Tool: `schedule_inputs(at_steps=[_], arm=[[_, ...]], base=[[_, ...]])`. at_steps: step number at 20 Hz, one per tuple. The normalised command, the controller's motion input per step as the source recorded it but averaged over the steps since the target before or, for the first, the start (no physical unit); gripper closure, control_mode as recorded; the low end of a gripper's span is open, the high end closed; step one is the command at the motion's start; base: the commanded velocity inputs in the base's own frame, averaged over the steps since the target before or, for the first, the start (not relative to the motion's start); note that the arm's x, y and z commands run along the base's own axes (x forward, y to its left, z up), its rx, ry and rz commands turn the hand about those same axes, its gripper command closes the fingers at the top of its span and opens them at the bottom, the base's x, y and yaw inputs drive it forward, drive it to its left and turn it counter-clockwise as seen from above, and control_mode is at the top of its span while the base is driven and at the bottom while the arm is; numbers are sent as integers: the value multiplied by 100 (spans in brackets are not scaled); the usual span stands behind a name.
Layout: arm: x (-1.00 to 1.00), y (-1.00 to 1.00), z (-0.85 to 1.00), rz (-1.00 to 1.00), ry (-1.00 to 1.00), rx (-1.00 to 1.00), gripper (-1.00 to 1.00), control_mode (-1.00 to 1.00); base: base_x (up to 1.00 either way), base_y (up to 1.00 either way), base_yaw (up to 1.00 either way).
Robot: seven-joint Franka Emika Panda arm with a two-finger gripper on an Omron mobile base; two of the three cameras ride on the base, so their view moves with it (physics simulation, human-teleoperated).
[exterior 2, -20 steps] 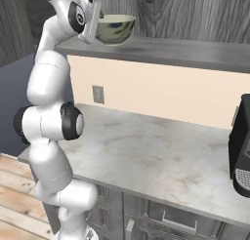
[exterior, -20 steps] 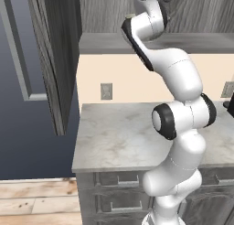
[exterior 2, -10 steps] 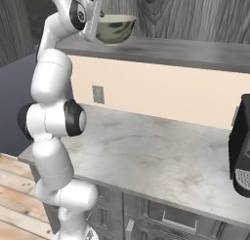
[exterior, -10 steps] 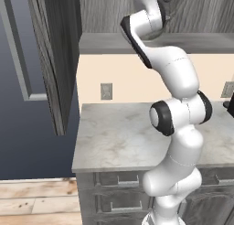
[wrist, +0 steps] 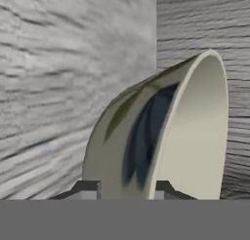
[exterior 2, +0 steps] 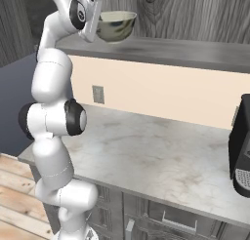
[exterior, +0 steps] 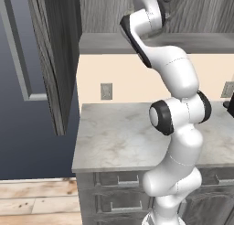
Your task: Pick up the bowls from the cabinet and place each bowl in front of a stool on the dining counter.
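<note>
Bowl clamped, nothing delivered yet
Gripper (exterior 2: 100, 23) pinches the olive bowl's (exterior 2: 116, 26) rim above the cabinet shelf (exterior 2: 185, 51); both dining-counter placements remain

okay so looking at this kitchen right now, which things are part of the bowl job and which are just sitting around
Part of the job:
- bowl, its rim between the closing fingers of the hand
- cabinet shelf below it
- cabinet door, open

Just sitting around:
- marble counter with drawers
- wall outlet
- black appliance
</note>
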Motion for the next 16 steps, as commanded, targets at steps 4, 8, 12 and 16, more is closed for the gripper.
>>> schedule_inputs(at_steps=[4, 8, 12, 16], arm=[[0, 0, -14, 0, 1, 1, 100, -100], [-9, 0, -1, 0, 0, 0, 100, -100], [-44, 0, 0, -1, -7, 0, 100, -100], [-58, -9, -7, -5, -14, 0, 100, -100]], base=[[0, 0, 0], [0, 0, 0], [0, 0, 0], [0, 0, 0]])
